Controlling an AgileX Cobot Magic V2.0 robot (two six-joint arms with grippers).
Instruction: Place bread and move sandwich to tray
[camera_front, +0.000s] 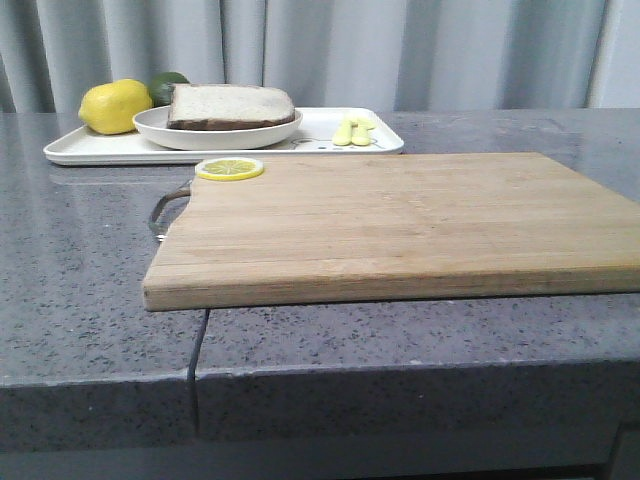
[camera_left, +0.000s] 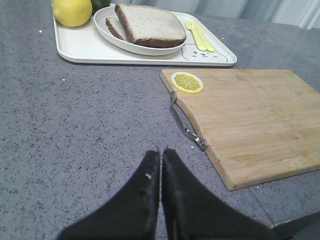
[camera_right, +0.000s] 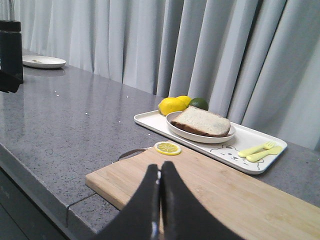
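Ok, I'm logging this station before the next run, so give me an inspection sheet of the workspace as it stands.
Surface: grey speckled countertop, a seam near the front edge.
Job's things: sandwich in a round white plate, on the tray.
Clutter: wooden cutting board with lemon slice at its corner; lemon, lime, yellow cutlery on the tray; far plate.
Grippers: left gripper shut, empty, above the counter; right gripper shut, empty, above the board.
Cables: nothing seen.
Surroundings: grey curtain behind.
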